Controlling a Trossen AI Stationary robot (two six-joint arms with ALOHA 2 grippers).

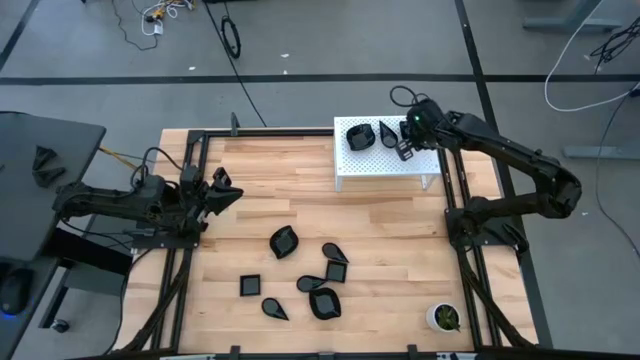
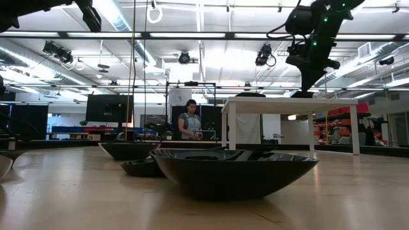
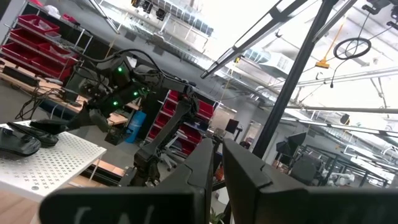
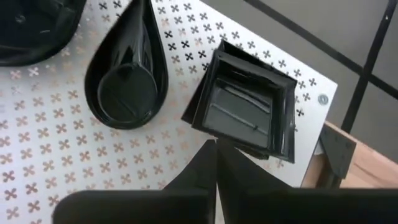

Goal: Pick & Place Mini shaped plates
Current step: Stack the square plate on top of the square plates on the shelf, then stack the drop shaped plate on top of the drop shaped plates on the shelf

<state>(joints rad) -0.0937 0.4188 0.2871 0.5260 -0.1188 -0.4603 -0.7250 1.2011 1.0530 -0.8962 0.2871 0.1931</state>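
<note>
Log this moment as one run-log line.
right gripper: shut, empty, above square plate on white stand | left gripper: slightly open, idle | loose plates on table

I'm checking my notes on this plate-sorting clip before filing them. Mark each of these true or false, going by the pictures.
1. Three black plates sit on the white perforated stand. True: a rounded plate, a teardrop plate and a square plate.
2. The right gripper is over the wooden table among the loose plates. False: it is over the white stand, beside the square plate.
3. The right gripper's fingers are shut and empty. True.
4. The left gripper holds a plate. False: it waits at the table's left side, empty.
5. A small white cup stands near the table's front right corner. True.
</note>
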